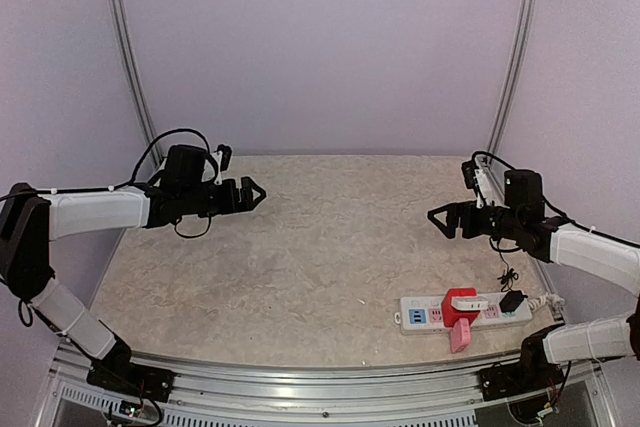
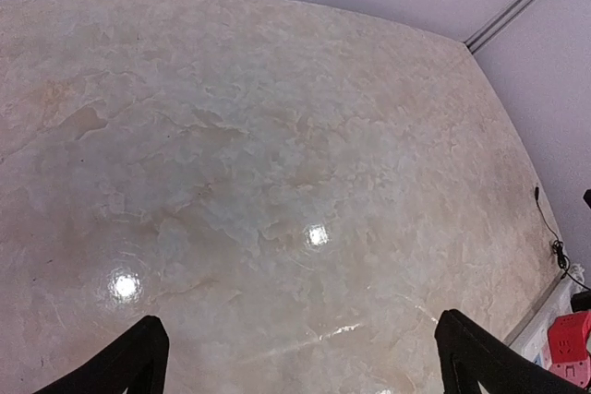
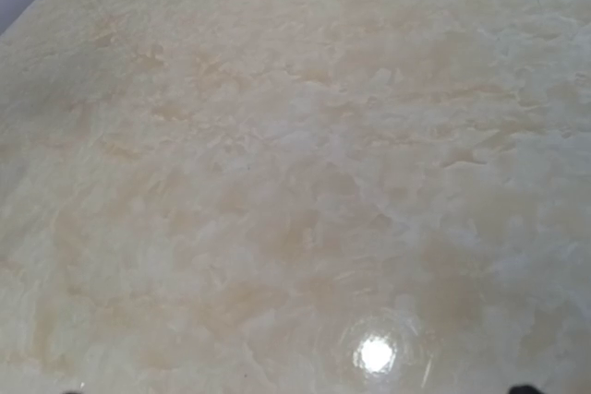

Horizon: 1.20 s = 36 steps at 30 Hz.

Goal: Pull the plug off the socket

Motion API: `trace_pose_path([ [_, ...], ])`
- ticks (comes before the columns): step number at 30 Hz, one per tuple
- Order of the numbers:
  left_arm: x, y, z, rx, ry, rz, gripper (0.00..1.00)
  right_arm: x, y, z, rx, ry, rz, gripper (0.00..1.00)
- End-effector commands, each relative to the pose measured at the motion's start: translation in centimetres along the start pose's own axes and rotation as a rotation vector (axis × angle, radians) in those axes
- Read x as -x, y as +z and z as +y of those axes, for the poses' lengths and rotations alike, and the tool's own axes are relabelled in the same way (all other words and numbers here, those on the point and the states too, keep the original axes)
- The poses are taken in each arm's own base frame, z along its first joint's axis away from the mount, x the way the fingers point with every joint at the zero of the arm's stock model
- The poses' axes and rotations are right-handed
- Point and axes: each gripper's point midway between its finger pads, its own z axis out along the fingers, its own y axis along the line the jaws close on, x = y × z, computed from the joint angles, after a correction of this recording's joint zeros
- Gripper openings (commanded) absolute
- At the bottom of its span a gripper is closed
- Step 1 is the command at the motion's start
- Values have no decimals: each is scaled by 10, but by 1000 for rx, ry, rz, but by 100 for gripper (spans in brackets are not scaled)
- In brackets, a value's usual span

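Below the right jaws, toward the near edge of the mottled beige stone-patterned bench [image 1: 300, 257], lies the long white rectangular power strip [image 1: 422, 315] with its row of pastel outlet faces. It rests flat and runs across the bench, apart from the right jaws and well apart from the left jaws. A blocky red adaptor [image 1: 459, 306] is seated on its middle. On that adaptor, jutting a little past its side away from the left jaws, sits a small white plug [image 1: 478, 304]. A black plug [image 1: 513, 301] sits at the strip's right end, where a white cord [image 1: 546, 301] leaves it. A pink block [image 1: 460, 336] lies against the strip's near side, just under the red adaptor. A thin black cable [image 1: 506, 274] shows between the right jaws and the black plug.

Both pairs of jaws hang above the bench, released and holding nothing. The left jaws, on the white left arm [image 1: 100, 210], are spread wide. In the left wrist view their two black fingertips [image 2: 129, 362] sit in opposite lower corners with bench between them, and the strip's end and the red adaptor show far to their right. The right jaws, on the white right arm [image 1: 590, 247], point toward the bench's middle and show forked apart in the top view. The right wrist view shows only bench surface ahead of them.
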Motion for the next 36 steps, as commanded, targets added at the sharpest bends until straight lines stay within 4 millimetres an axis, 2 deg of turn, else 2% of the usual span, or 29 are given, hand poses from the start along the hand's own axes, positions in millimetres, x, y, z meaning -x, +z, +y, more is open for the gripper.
trace_pose_path([
  [1, 27, -2, -23, -81, 78, -34, 99, 8, -5, 8, 23, -16, -10, 100],
  [5, 38, 0, -43, -145, 147, -36, 99, 12, -9, 11, 26, -18, -18, 100],
  [10, 35, 1, -100, -306, 328, -17, 99, 14, -14, 13, 23, -24, -15, 100],
  [13, 14, 9, -135, -356, 462, 48, 99, 17, -16, 15, 24, -29, -13, 100],
  [16, -16, 20, -167, -433, 581, 106, 99, 18, -18, 17, 32, -31, -12, 100],
  [23, -86, 26, -241, -629, 827, 193, 99, 15, -22, 18, 33, -22, -16, 100],
  [26, -119, 29, -265, -685, 939, 212, 99, 17, -25, 18, 24, -23, -20, 100],
  [31, -168, 31, -294, -793, 1029, 224, 99, 16, -28, 15, -5, -24, -8, 100],
  [36, -203, 36, -315, -845, 1095, 263, 99, 17, -31, 9, -45, -20, -4, 100],
])
